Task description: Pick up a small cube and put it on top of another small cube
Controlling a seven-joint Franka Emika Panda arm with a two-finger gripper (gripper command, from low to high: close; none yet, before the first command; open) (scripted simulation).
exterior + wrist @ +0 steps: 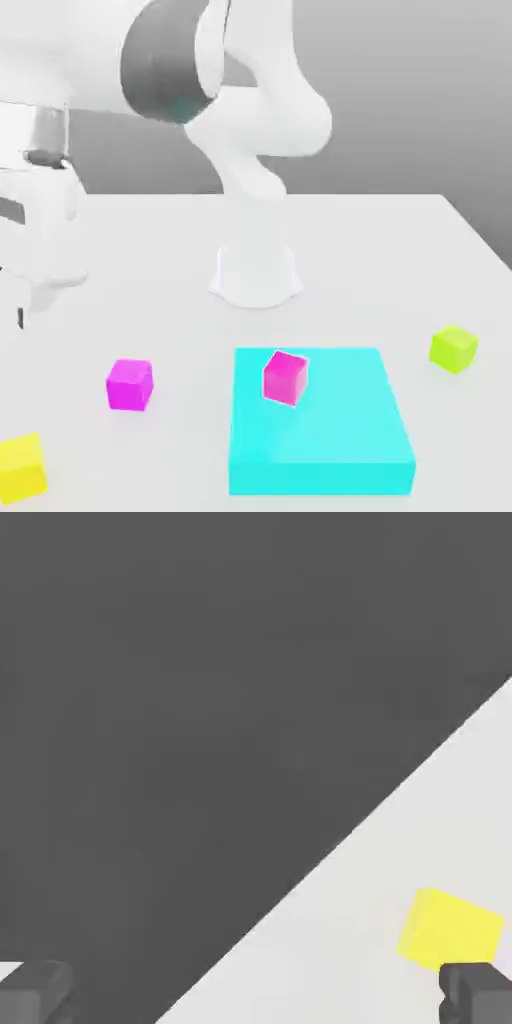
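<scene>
Yellow cube [21,467] beside magenta cube [130,384]

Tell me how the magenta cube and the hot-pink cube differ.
Support: the magenta cube sits directly on the white table; the hot-pink cube rests on top of the flat cyan block.
Colour: the magenta cube is purplish fuchsia; the hot-pink cube is redder.
Pose: the magenta cube sits square and flat; the hot-pink cube looks turned, possibly tilted.
Shared: both are small, plain cubes of similar size.
</scene>
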